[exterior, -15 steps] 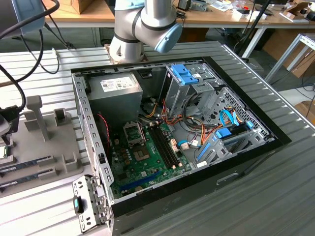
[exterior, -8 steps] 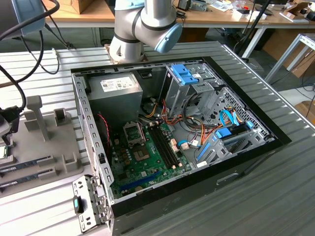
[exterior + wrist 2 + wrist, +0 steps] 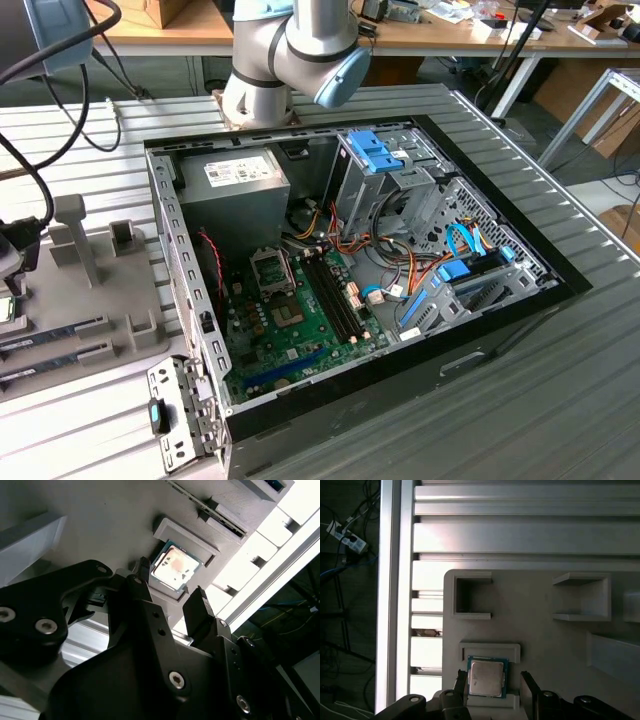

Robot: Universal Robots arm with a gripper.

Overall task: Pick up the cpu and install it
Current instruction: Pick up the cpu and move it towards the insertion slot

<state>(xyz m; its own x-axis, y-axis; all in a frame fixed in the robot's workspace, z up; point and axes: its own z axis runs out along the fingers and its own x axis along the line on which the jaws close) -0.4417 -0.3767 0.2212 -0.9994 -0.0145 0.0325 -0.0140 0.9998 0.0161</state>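
The cpu (image 3: 487, 678) is a flat square chip with a silver-grey top and a thin green rim. It lies flat in a shallow pocket of the grey holder block (image 3: 530, 605). In both wrist views my gripper (image 3: 494, 684) is open just above it, one black finger on each side of the chip and neither touching it. The second wrist view shows the cpu (image 3: 175, 567) between and beyond the two fingertips (image 3: 144, 569). In the exterior view the open computer case (image 3: 500, 310) holds the green motherboard (image 3: 290, 325), with the bare socket (image 3: 272, 268) near its upper end.
Two memory sticks (image 3: 50, 340) stand in slots of the grey holder (image 3: 100, 290) on the exterior view's left. The arm's base (image 3: 265, 75) stands behind the case. Inside the case are a power supply (image 3: 235, 190), drive cages (image 3: 385, 160) and cable bundles. The ribbed table (image 3: 520, 535) carries everything.
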